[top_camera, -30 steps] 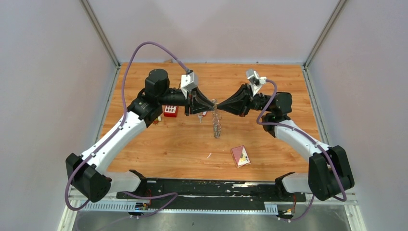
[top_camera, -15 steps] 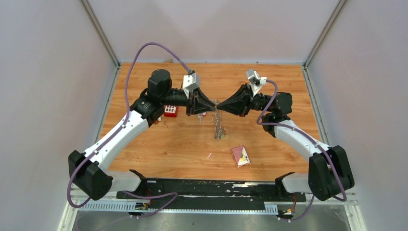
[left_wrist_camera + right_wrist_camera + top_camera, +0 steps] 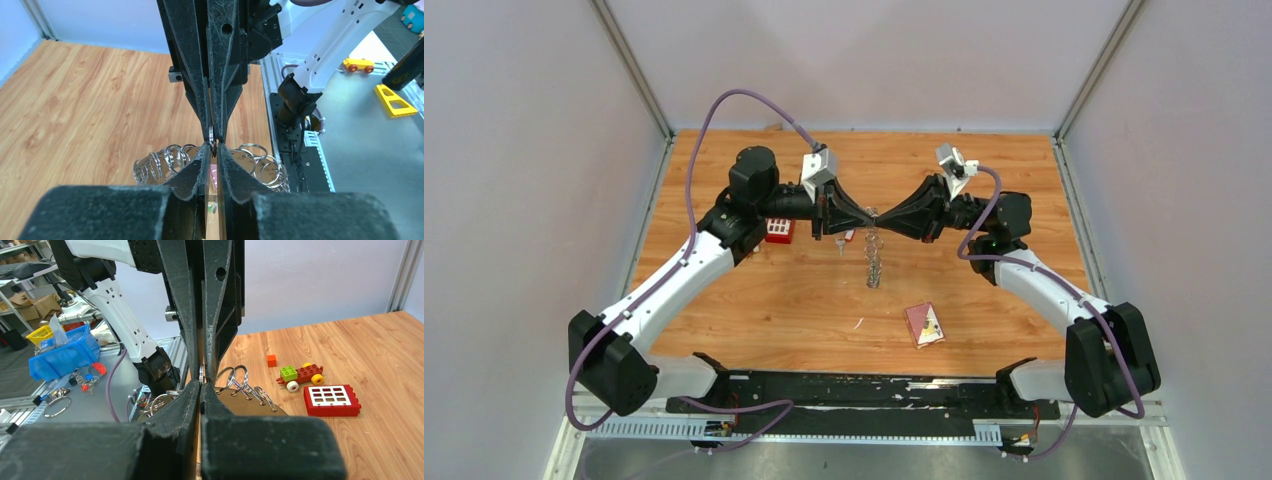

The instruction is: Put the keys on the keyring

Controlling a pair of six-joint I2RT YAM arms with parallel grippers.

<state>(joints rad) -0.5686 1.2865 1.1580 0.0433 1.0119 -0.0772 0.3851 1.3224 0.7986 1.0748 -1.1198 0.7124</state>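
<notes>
Silvery keyring (image 3: 874,260), one: right pincer (image 3: 200,387) clamped on it; left pincer (image 3: 213,148) tips flanking it, grip unclear.

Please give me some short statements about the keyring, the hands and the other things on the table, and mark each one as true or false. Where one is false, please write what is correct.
1. The left hand and the right hand both pinch the keyring above the table. True.
2. The keyring lies flat on the table. False: it hangs down from the hands.
3. The red block lies on the left half of the table. True.
4. The dark red card lies at the far edge. False: it lies toward the near edge, apart from both hands.
5. The toy car stands on top of the red block. False: it stands on the table beside the block.
</notes>
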